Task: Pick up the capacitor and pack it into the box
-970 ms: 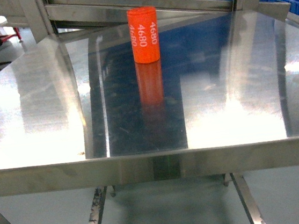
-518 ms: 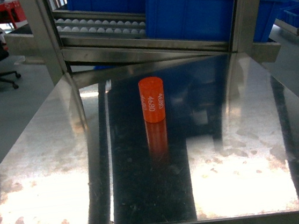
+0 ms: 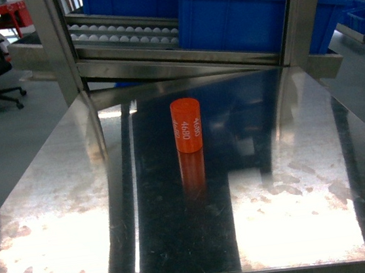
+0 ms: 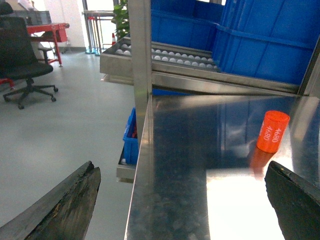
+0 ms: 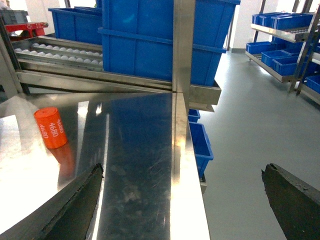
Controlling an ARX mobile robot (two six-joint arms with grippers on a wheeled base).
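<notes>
Capacitor [image 3: 187, 125], a small orange can, is standing upright near the middle back of the shiny metal table [image 3: 52, 210], showing white numbers "4680". Bare table is lying all around it. Big blue bins [image 3: 241, 11] are sitting behind. Both grippers, left [image 4: 182, 200] and right [image 5: 182, 200], are gaping wide, holding nothing; only their dark finger edges show, so the exact reach is unclear.
</notes>
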